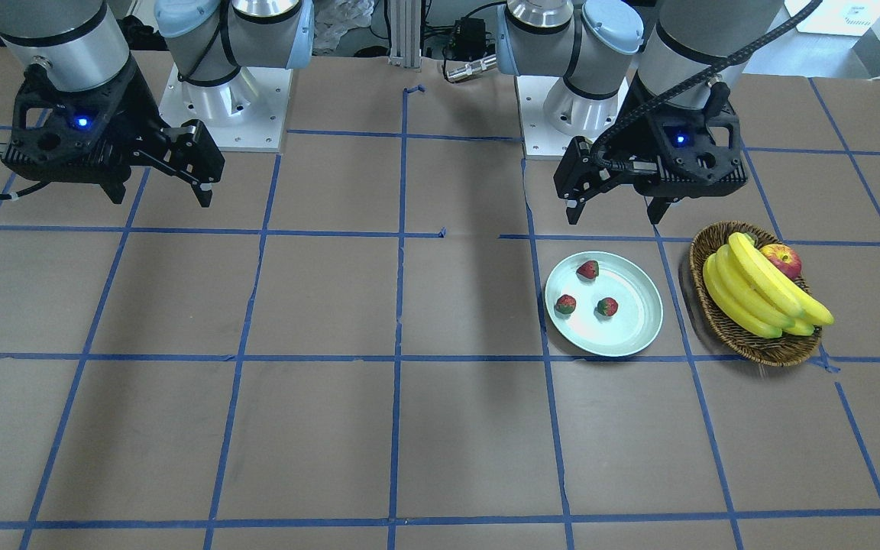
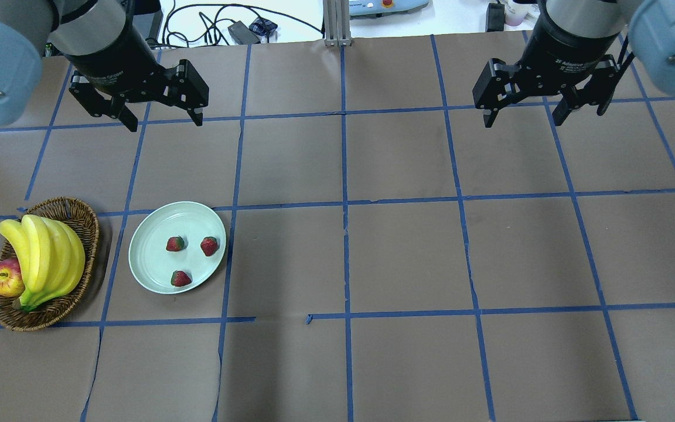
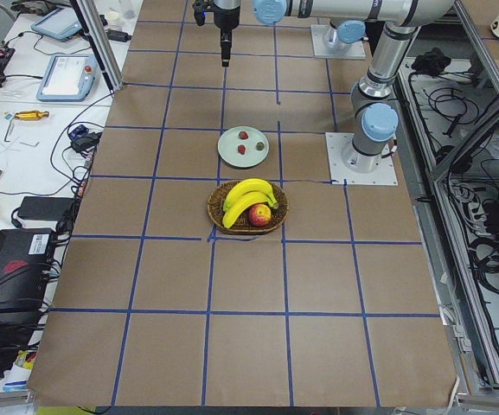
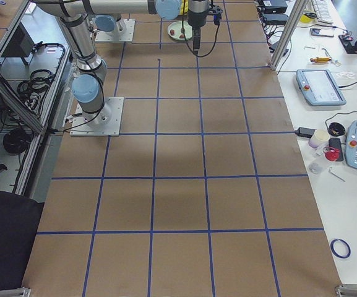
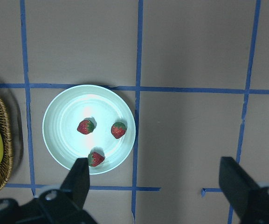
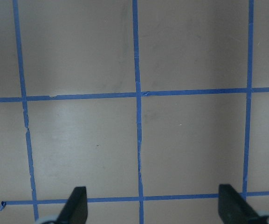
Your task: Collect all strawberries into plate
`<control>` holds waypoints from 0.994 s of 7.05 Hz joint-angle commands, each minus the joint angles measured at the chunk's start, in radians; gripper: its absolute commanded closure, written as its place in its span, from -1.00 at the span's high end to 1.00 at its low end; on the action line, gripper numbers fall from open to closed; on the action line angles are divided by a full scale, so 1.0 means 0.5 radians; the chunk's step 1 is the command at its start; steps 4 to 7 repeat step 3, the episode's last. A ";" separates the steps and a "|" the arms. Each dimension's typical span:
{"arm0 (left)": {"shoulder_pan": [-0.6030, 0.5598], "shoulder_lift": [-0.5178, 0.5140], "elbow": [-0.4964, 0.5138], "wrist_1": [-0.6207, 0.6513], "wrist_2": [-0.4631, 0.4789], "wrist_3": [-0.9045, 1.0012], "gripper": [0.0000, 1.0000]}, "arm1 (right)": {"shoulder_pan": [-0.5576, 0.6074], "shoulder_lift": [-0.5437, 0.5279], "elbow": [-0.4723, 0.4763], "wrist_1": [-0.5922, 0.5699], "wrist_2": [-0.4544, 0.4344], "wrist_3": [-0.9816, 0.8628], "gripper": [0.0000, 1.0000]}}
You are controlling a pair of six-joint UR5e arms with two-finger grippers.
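Desk (image 2: 408, 258): brown top with a blue tape grid; both arm bases are bolted along the robot-side edge.
Left gripper (image 2: 166, 120): raised over the left half of the desk, jaws spread wide, nothing between them, touching nothing. Its wrist view looks down on the plate and all three berries.
Right gripper (image 2: 524, 120): raised over the right half, jaws also spread wide and empty. Its wrist view shows only bare desk and tape.
Basket (image 2: 74, 211): brown wicker, on the left half, on the left-end side of the plate. Near the plate, not touching it.
Bananas (image 2: 50, 258): yellow bunch lying in the basket.
Plate (image 2: 150, 258): pale mint, flat on the left half, roughly midway between the robot-side and operator-side edges, well apart from the left end.
Apple (image 2: 6, 278): red-yellow, in the basket, against the bananas on their left-end side.
Strawberries: three, all inside the plate rim, apart from each other. Two (image 2: 175, 244) (image 2: 210, 245) are side by side, the third (image 2: 180, 278) is nearer the robot-side edge.
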 commanded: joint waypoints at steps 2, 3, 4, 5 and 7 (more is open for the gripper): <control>-0.001 0.000 0.000 0.000 0.000 0.000 1.00 | -0.001 0.006 -0.018 0.010 -0.007 -0.019 1.00; -0.001 0.000 0.000 0.000 0.000 0.000 1.00 | -0.001 0.006 -0.015 0.010 -0.007 -0.013 1.00; -0.001 0.000 0.000 0.000 0.000 0.000 1.00 | -0.001 0.006 -0.015 0.010 -0.007 -0.013 1.00; -0.001 0.000 0.000 0.000 0.000 0.000 1.00 | -0.001 0.006 -0.015 0.010 -0.007 -0.013 1.00; -0.001 0.000 0.000 0.000 0.000 0.000 1.00 | -0.001 0.006 -0.015 0.010 -0.007 -0.013 1.00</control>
